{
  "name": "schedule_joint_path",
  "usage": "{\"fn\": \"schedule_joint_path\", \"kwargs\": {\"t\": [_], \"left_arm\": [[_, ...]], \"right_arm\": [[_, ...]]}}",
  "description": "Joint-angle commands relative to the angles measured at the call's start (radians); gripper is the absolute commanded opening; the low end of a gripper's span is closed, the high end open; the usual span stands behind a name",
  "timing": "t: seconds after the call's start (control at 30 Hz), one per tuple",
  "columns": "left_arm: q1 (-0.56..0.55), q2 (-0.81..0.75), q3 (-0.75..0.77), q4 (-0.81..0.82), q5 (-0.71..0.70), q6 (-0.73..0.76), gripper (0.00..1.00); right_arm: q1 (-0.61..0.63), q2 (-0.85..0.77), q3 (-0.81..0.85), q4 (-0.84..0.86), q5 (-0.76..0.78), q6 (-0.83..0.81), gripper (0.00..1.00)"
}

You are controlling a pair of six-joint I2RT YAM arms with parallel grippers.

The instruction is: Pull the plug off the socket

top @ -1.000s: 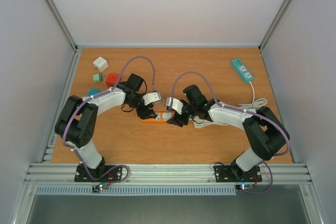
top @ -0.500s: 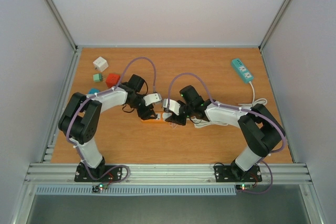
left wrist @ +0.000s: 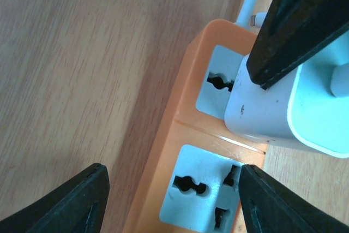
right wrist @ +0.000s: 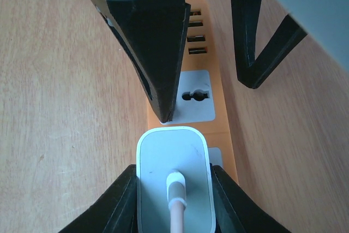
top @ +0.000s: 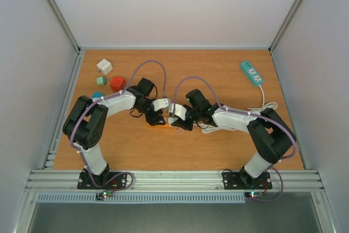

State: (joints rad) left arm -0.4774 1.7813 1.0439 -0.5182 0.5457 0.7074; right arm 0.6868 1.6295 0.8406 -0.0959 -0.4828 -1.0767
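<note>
An orange power strip (right wrist: 224, 135) lies on the wooden table, mid-table in the top view (top: 151, 124). A white plug (right wrist: 173, 184) with a white cable sits in one of its sockets. My right gripper (right wrist: 173, 207) is shut on the plug, one finger pressed on each side. My left gripper (left wrist: 175, 203) is open and straddles the strip (left wrist: 180, 151) over the empty socket beside the plug (left wrist: 278, 110), its fingers (left wrist: 71, 205) wide apart. In the top view the left gripper (top: 157, 119) and right gripper (top: 179, 124) nearly meet over the strip.
A teal power strip (top: 252, 73) lies at the back right, and its white cable (top: 263, 107) is looped near the right arm. A white cube (top: 104, 67), a green cube (top: 101, 80), a red block (top: 116, 83) and a teal block (top: 97, 95) sit at the back left.
My right gripper has closed on the plug. My left gripper has shifted right along the strip, closer to the plug.
</note>
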Motion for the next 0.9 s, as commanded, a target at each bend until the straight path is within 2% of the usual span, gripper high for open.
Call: {"fn": "schedule_joint_path", "kwargs": {"t": [0.0, 0.37, 0.87], "left_arm": [[-0.004, 0.042, 0.014, -0.005, -0.034, 0.002, 0.67], [-0.004, 0.081, 0.021, 0.016, -0.107, -0.053, 0.64], [-0.004, 0.096, -0.01, 0.043, -0.214, -0.054, 0.6]], "right_arm": [[0.023, -0.013, 0.017, 0.025, -0.011, -0.001, 0.09], [0.022, -0.045, 0.026, 0.025, -0.046, 0.018, 0.06], [0.021, -0.072, 0.061, 0.012, -0.098, 0.062, 0.02]]}}
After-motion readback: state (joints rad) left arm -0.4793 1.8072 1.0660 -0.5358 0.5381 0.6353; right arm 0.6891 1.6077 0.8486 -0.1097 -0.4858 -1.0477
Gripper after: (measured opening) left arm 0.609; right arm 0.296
